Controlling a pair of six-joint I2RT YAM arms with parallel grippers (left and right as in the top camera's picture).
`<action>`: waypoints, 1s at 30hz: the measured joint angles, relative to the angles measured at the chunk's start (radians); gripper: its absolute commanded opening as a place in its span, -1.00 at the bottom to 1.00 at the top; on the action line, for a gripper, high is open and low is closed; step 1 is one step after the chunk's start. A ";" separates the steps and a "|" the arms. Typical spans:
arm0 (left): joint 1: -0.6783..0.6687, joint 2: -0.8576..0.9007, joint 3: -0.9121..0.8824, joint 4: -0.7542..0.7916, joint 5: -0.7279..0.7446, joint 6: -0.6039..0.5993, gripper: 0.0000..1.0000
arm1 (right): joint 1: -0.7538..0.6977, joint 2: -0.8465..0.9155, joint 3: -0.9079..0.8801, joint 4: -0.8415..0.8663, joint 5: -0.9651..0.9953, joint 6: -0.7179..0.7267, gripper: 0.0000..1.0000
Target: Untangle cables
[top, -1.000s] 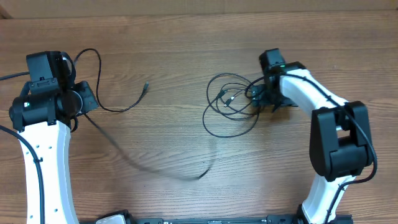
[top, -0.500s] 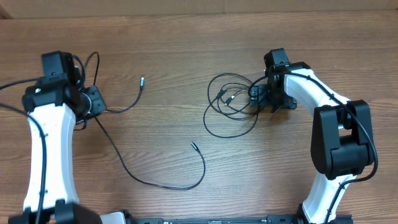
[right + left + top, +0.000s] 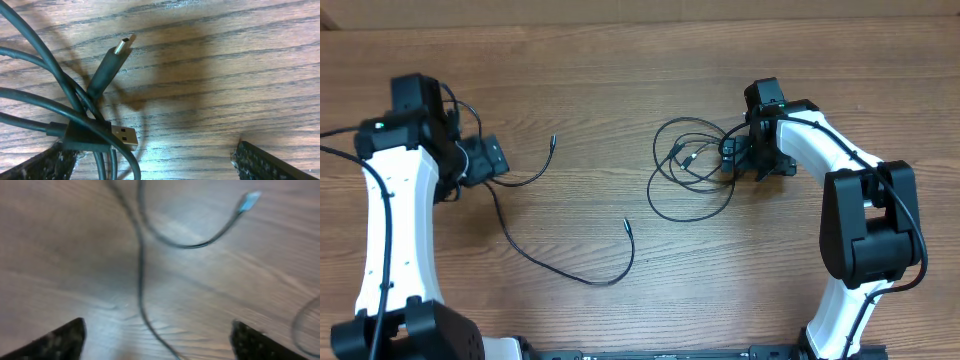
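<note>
Both are spread wide: left hand [image 3: 492, 160] over a loose cable [image 3: 140, 275], right hand [image 3: 731, 158] beside the tangled cables [image 3: 82, 136].

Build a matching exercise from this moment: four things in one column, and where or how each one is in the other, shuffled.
Column one:
1. left gripper
2. right gripper
3. single cable
4. tangled cables

Column two:
A. overlapping loops, right of centre
B. open, over one lone strand
C. open, at the edge of the loops, two plugs in front of it
D. lying alone in an open curve on the left side

Pairs: 1-B, 2-C, 3-D, 4-A
</note>
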 measured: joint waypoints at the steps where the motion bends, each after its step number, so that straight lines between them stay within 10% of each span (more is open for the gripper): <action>1: 0.000 -0.008 0.011 0.000 0.032 0.008 -0.20 | 0.000 0.000 0.000 0.001 0.000 0.000 1.00; 2: 0.000 -0.015 0.018 -0.002 0.074 0.017 -0.77 | 0.000 0.000 0.000 0.001 0.000 0.000 1.00; 5: -0.027 -0.023 0.018 -0.019 0.166 0.045 -0.92 | 0.000 0.000 0.000 0.002 0.000 0.000 1.00; 9: -0.109 -0.023 -0.033 -0.025 0.235 0.069 -0.89 | 0.000 0.000 -0.002 0.027 0.002 0.001 1.00; 14: -0.217 -0.023 -0.169 -0.021 0.274 0.075 -0.41 | 0.000 0.000 -0.005 0.069 0.005 0.001 1.00; 30: -0.668 -0.023 -0.444 0.161 0.297 0.213 -0.19 | 0.000 0.001 -0.006 0.086 0.005 0.000 1.00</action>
